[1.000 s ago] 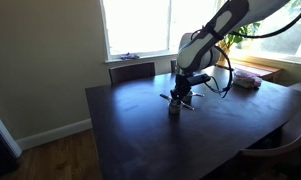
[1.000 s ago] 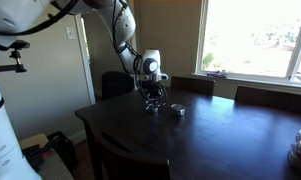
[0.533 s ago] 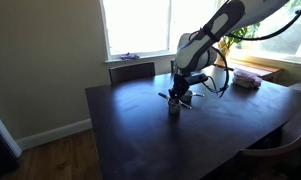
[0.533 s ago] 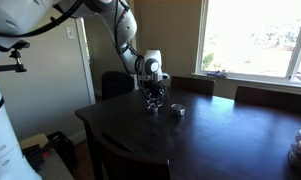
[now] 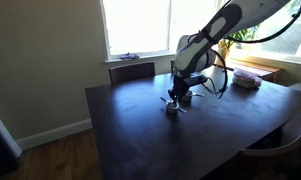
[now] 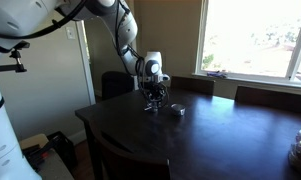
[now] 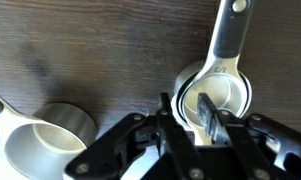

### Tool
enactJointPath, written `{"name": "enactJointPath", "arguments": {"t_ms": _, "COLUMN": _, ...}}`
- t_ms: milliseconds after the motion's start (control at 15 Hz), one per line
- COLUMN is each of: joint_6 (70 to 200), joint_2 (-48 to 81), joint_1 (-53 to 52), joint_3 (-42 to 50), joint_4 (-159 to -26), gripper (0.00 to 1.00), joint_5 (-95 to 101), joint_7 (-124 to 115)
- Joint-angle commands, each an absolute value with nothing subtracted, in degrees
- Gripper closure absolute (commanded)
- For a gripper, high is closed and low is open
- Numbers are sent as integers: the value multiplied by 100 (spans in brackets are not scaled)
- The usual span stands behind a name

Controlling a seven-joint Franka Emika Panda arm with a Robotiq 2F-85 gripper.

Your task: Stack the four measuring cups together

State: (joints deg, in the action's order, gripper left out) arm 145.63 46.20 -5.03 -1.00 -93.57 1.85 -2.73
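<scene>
In the wrist view a nested stack of silver measuring cups (image 7: 222, 92) sits on the dark table, its flat handle (image 7: 228, 35) pointing to the top of the frame. My gripper (image 7: 188, 118) is partly open over the stack's left rim, one finger inside the top cup and one outside. A separate silver measuring cup (image 7: 48, 143) stands at the lower left, beside the gripper. In the exterior views the gripper (image 5: 176, 98) (image 6: 153, 101) is low over the table, and the separate cup (image 6: 177, 110) stands just beside it.
The dark wooden table (image 5: 140, 130) has chairs at its far side (image 5: 131, 70) and near corner (image 5: 280, 150). A clear plastic bag with pinkish contents (image 5: 248, 80) lies near the window end. The robot's cables (image 5: 222, 75) hang beside the wrist.
The gripper has come down slightly toward the table over the stack. The separate cup has not moved.
</scene>
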Motion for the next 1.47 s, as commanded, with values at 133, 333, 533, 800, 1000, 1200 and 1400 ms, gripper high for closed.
{"name": "enactJointPath", "arguments": {"t_ms": 133, "joint_6": 14432, "joint_2": 4223, "joint_1": -478, "joint_3": -92, "joint_4": -9681, "gripper": 23, "joint_5": 135, "joint_7": -325}}
{"name": "enactJointPath", "arguments": {"t_ms": 333, "joint_6": 14425, "joint_2": 4145, "joint_1": -539, "joint_3": 0, "joint_4": -9703, "gripper": 2, "joint_5": 90, "joint_7": -626}}
{"name": "enactJointPath", "arguments": {"t_ms": 533, "joint_6": 14342, "joint_2": 4273, "joint_1": -622, "joint_3": 139, "joint_4": -9572, "gripper": 0, "joint_5": 43, "joint_7": -1127}}
{"name": "enactJointPath", "arguments": {"t_ms": 800, "joint_6": 14021, "joint_2": 4334, "joint_1": -635, "joint_3": 187, "joint_4": -9529, "gripper": 0, "joint_5": -49, "joint_7": -1570}}
{"name": "enactJointPath", "arguments": {"t_ms": 1000, "joint_6": 13965, "joint_2": 4429, "joint_1": -587, "joint_3": 112, "joint_4": -9466, "gripper": 0, "joint_5": -93, "joint_7": -1556}}
{"name": "enactJointPath", "arguments": {"t_ms": 1200, "joint_6": 14041, "joint_2": 4589, "joint_1": -603, "joint_3": 113, "joint_4": -9349, "gripper": 0, "joint_5": -89, "joint_7": -1530}}
{"name": "enactJointPath", "arguments": {"t_ms": 1400, "joint_6": 14033, "joint_2": 4737, "joint_1": -661, "joint_3": 142, "joint_4": -9207, "gripper": 1, "joint_5": -59, "joint_7": -1583}}
